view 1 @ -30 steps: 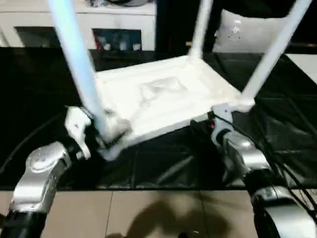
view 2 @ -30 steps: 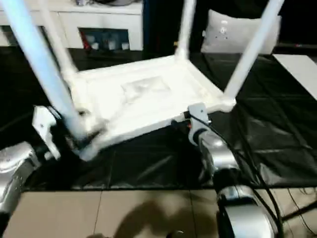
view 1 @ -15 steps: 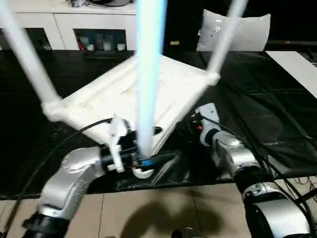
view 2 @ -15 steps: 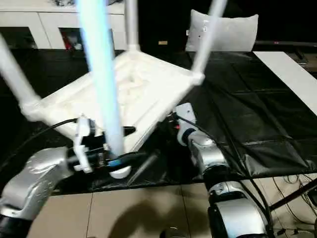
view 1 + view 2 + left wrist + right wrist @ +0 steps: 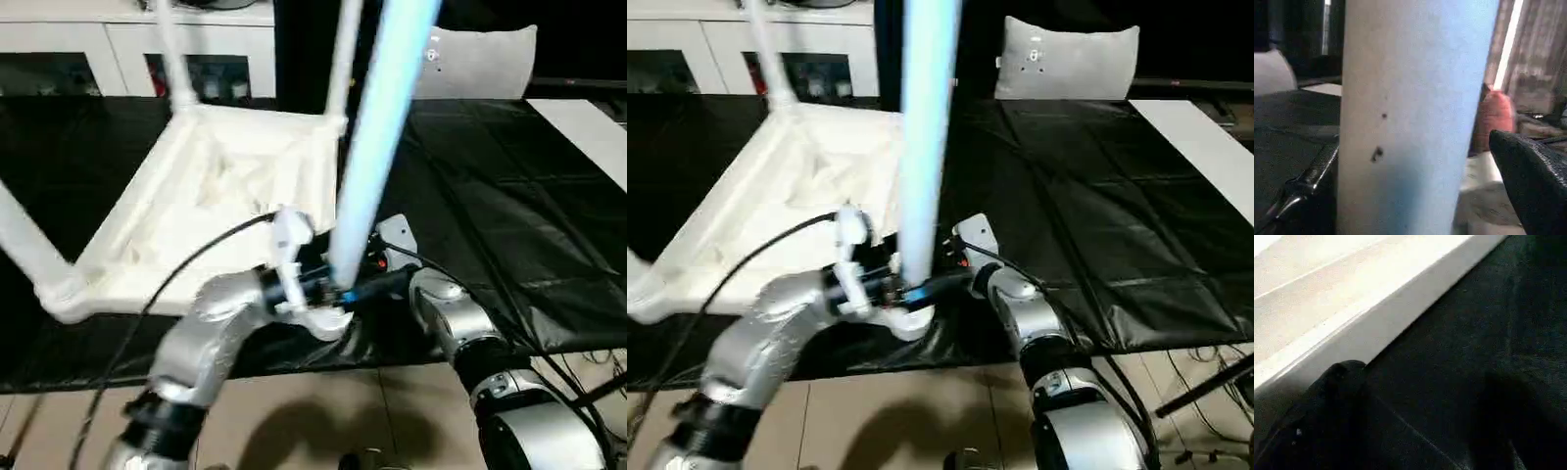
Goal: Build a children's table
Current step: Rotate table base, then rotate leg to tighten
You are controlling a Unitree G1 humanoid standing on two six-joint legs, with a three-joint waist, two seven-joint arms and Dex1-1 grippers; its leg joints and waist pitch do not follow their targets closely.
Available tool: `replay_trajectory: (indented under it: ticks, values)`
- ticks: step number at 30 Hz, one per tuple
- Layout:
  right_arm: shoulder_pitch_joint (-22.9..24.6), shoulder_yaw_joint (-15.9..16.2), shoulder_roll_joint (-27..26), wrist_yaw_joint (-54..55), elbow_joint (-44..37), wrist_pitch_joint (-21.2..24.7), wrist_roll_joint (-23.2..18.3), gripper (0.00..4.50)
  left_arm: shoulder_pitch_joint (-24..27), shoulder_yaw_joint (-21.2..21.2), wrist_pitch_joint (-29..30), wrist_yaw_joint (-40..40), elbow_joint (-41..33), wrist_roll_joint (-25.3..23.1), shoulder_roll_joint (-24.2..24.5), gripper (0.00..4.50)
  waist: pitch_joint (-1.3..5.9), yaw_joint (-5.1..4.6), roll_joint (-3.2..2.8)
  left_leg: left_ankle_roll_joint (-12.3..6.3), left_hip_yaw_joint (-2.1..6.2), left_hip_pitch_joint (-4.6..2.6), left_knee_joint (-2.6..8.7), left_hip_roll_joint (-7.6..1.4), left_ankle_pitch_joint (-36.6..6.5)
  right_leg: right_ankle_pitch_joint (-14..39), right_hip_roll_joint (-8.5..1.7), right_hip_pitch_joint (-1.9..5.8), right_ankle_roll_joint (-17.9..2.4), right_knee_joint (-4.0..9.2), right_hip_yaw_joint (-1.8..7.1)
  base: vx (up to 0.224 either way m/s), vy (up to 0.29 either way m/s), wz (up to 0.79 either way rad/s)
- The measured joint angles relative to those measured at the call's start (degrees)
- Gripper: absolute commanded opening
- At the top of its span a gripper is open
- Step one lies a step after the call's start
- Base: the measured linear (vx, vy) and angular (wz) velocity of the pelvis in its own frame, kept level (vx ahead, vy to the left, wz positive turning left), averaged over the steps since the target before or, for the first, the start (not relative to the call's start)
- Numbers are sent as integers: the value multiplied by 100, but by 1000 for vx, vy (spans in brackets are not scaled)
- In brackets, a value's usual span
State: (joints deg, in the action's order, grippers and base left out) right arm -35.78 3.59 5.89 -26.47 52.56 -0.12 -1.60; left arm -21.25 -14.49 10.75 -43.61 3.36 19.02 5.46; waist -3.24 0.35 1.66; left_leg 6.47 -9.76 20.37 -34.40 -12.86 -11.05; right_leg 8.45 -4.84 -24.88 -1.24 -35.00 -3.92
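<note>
Children's table (image 5: 211, 186) lies upside down on a black sheet (image 5: 509, 215), ribbed underside up. Legs stand in the corner sockets; the nearest leg (image 5: 377, 147) rises straight at the camera.

Left hand (image 5: 328, 289) is at the base of that near leg, its fingers set wide around the tube. In the left wrist view the leg sits between the fingers, one dark finger (image 5: 1533, 181) off to the side with a gap showing, so this reads as a loose cradle, not a clamp.

Right hand (image 5: 377, 257) sits low at the tabletop's edge just beside the same corner, fingers spread wide, gripping nothing that can be made out; its wrist view looks along the white rim (image 5: 1371, 318) and the sheet.

Step in hand, as judged: turning the whole table on the sheet by pushing its near leg. To do it well, push on the tube low down, keep the push level, and guide the rim with the right hand while turning. A push high on the leg would likely tilt it or tip the top.

White cabinet (image 5: 98, 49) stands behind.
</note>
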Motion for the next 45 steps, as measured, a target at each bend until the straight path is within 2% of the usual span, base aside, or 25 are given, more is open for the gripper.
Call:
replay_trajectory:
  ticks: [3, 5, 9, 11, 14, 17, 20, 22, 24, 29, 30, 34, 35, 36, 40, 44, 45]
  values:
    - [83, -96, 58, 26, -49, -16, -34, 450, -191, 39, -197, 487, 308, -299, -169, 439, 1, -3, -2, 0, 1, -4, -1, -1, 0, 14, 1, 1, 28, -1, -1, 0, 0, 0]
    - [204, -99, 71, 27, -74, -25, -54, 450, -196, 43, -240, 556, 353, -321, -202, 439, 4, 12, -8, 0, 4, -3, 1, -1, 0, 16, 1, 1, 30, -1, -3, 0, 0, 0]
    - [475, -249, 251, -29, -343, -37, -174, 450, -192, 43, -279, 516, 390, -411, -130, 439, 11, 113, -57, -1, 3, 3, -2, 1, -1, 6, -1, 0, 15, 3, -1, 0, 0, 0]
    - [692, -367, 387, -184, -702, 85, -335, 450, -184, 27, -286, 379, 392, -415, 30, 439, 11, 164, -97, -2, 4, 1, -2, 1, -1, 7, 0, 3, 15, 6, -2, 0, 0, 0]
    - [1009, -568, 674, -428, -1249, 243, -555, 450, -150, 8, -231, -142, 401, -396, 573, 439, 15, 187, -178, -2, 3, -3, 0, 2, -1, 16, 0, 4, 31, 2, 0, 0, 0, 0]
    - [1234, -664, 939, -705, -1679, 272, -700, 450, -138, -72, -101, -790, 420, -335, 1057, 439, 18, 164, -196, -1, 4, -15, 3, 0, 0, 12, 6, 3, 31, -2, 1, 0, 0, 0]
    - [1411, -736, 1169, -996, -1962, 275, -791, 450, -120, -97, -34, -1335, 546, -320, 1490, 405, 21, 161, -208, 0, 12, -20, 5, -2, 0, 9, 18, 4, 32, -1, 2, 0, 0, 0]
    - [1530, -663, 1294, -1265, -2226, 275, -804, 450, -179, -230, -150, -1611, 779, -449, 1652, 402, 23, 168, -232, 0, 13, -20, 4, -1, 0, 8, 18, 7, 33, 1, 4, 0, 0, 0]
    - [1613, -524, 1449, -1577, -2500, 272, -805, 450, -283, -345, -344, -1821, 1143, -658, 1826, 379, 20, 166, -255, -1, 12, -20, 2, 0, 0, 6, 18, 8, 34, 3, 7, 0, 0, 0]
    - [1877, -301, 2014, -2375, -3238, 414, -916, 450, -933, -518, -890, -2089, 2170, -1144, 2010, 341, 20, 218, -268, -1, 13, -14, 0, 1, 0, 6, 18, 9, 35, 10, 8, 0, 0, 0]
    - [1933, -296, 2125, -2542, -3467, 479, -969, 450, -1064, -556, -997, -2140, 2360, -1255, 2080, 321, 22, 222, -271, -1, 13, -15, 0, 1, 0, 7, 18, 12, 37, 11, 9, 0, 0, 0]
    - [2024, -261, 2302, -2931, -3868, 687, -1114, 450, -1252, -638, -1281, -2279, 2823, -1411, 2073, 308, 30, 200, -284, -3, 11, -15, 3, -1, -2, 9, 20, 11, 40, 14, 9, 0, 0, 0]
    - [2033, -231, 2311, -3010, -3918, 720, -1147, 450, -1267, -639, -1343, -2312, 2913, -1425, 2064, 285, 31, 193, -285, -3, 11, -17, 5, -2, -2, 9, 21, 11, 39, 14, 9, 0, 0, 0]
    - [2042, -165, 2345, -3123, -3966, 755, -1180, 450, -1286, -639, -1402, -2341, 3023, -1429, 2045, 285, 31, 193, -285, -3, 12, -17, 5, -2, -1, 9, 21, 11, 39, 13, 8, 0, 0, 0]
    - [2100, 33, 2510, -3461, -4364, 968, -1263, 450, -1506, -672, -1776, -2524, 3722, -1547, 1951, 250, 31, 219, -282, -2, 12, -17, 0, -1, -1, 7, 20, 13, 40, 13, 8, 0, 0, 0]
    - [2166, 58, 2566, -3586, -4509, 1105, -1352, 450, -1584, -661, -1928, -2677, 3977, -1543, 1866, 226, 27, 249, -231, -2, 12, -17, -3, 0, -1, 6, 17, 15, 42, 14, 9, 0, 0, 0]
    - [2166, 73, 2574, -3601, -4510, 1121, -1352, 450, -1602, -659, -1958, -2688, 4005, -1541, 1833, 206, 30, 269, -218, -3, 11, -16, -3, 0, -1, 7, 16, 15, 42, 14, 9, 0, 0, 0]
